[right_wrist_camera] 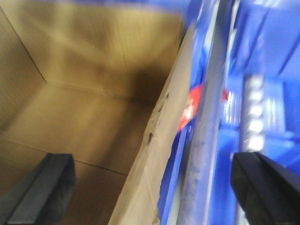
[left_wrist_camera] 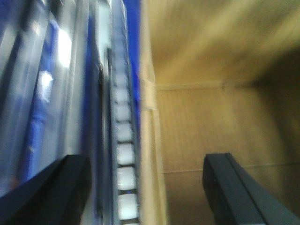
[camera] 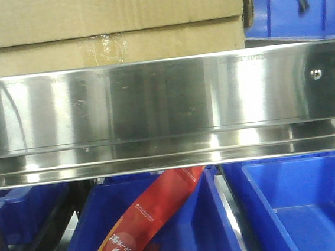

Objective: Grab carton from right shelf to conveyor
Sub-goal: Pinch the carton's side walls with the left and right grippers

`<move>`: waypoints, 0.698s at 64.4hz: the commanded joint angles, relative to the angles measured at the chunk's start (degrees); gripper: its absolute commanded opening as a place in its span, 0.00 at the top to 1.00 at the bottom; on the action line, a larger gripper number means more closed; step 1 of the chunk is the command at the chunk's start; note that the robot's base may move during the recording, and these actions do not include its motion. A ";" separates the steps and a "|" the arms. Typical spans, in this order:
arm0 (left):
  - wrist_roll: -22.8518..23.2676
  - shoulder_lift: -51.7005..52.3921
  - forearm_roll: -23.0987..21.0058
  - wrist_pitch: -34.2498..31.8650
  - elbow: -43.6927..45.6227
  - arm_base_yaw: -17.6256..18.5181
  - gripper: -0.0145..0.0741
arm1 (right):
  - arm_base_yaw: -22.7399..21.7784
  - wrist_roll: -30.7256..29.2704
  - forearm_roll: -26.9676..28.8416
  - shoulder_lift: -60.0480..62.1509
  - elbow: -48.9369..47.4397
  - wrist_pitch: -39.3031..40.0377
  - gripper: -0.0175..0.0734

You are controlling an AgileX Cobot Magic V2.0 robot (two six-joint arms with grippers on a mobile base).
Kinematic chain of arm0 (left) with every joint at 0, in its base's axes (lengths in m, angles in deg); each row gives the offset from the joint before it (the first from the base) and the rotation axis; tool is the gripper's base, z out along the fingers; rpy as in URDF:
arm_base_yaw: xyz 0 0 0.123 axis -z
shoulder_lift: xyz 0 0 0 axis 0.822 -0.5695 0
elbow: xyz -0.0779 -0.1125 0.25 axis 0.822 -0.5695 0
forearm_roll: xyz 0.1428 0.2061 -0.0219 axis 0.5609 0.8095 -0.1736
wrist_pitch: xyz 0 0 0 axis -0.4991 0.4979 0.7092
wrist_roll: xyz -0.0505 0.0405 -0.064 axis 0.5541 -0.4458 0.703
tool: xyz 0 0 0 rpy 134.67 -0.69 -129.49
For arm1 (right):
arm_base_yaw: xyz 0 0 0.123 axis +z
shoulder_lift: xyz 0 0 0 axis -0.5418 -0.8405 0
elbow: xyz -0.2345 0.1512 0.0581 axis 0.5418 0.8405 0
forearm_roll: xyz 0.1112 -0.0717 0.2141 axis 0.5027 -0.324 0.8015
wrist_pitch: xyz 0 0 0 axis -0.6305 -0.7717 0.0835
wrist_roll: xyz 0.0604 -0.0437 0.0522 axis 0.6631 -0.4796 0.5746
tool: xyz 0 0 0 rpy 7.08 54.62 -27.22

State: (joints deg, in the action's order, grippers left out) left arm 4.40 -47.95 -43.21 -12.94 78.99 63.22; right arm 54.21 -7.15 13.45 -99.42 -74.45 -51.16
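The brown carton (camera: 104, 25) stands on the right shelf behind its shiny steel front rail (camera: 164, 96), with clear tape on its lower flap. In the left wrist view my left gripper (left_wrist_camera: 145, 187) is open. Its dark fingers (left_wrist_camera: 51, 187) straddle the carton's left wall (left_wrist_camera: 151, 154), one finger inside the box and one outside. My right gripper (right_wrist_camera: 154, 187) is open in the same way over the carton's right wall (right_wrist_camera: 154, 140), with one of its fingers (right_wrist_camera: 44, 187) inside the box. The carton interior (right_wrist_camera: 79, 108) looks empty. The conveyor is out of view.
Blue plastic bins (camera: 306, 207) sit under the rail, one holding a red packet (camera: 152, 216). Another blue bin (camera: 298, 3) stands right of the carton. A white roller track (left_wrist_camera: 124, 154) runs beside the carton's left wall. Blue bins and rollers (right_wrist_camera: 255, 112) lie beyond its right wall.
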 commanded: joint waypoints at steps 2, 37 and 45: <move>0.52 -1.12 -0.23 -1.69 0.47 -0.21 0.38 | 0.00 0.03 0.04 -1.77 -0.53 1.96 0.19; 0.42 -3.58 -3.85 -1.81 0.47 -0.21 0.88 | 0.00 0.03 1.78 -6.57 -0.53 -0.47 0.78; 0.42 -3.58 -3.85 -1.27 0.47 -0.21 0.86 | 0.00 0.03 1.56 -6.57 -0.53 -0.47 0.87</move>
State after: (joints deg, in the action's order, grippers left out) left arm 4.66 -51.72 -46.06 -15.07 79.39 63.00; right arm 54.31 -6.73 14.66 -106.34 -74.45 -51.56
